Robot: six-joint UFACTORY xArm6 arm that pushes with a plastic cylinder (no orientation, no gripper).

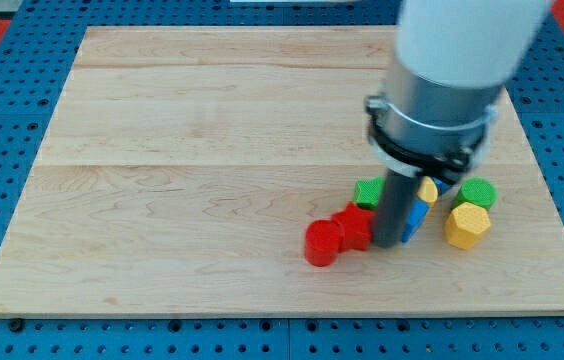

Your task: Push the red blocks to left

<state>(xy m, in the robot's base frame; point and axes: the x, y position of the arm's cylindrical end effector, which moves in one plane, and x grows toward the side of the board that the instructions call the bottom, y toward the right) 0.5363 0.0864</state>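
Wooden counter (pixel 162 150) on blue pegboard, left two thirds bare, all blocks bunched lower right of centre. Going left to right: red cylinder (pixel 322 243) sits leftmost, touching a second red block (pixel 353 227), shape roughly a cube or star, hard to tell. My tip (pixel 389 241) is just right of that second red block, apparently in contact, so both reds line up ahead of it toward the view's left. No gripper on this rig, just the rod, so nothing to open or close. Behind the rod: green block (pixel 368 191), yellow block (pixel 428 190) and blue block (pixel 417 216), all partly hidden. Further right, yellow hexagonal block (pixel 467 225) and green cylinder (pixel 478 193). Handling guess: reds look small, rigid, light, should slide easily on wood. The cylinder may roll off-axis. Push through the centre of the right face, keep the line straight or the pair splits.
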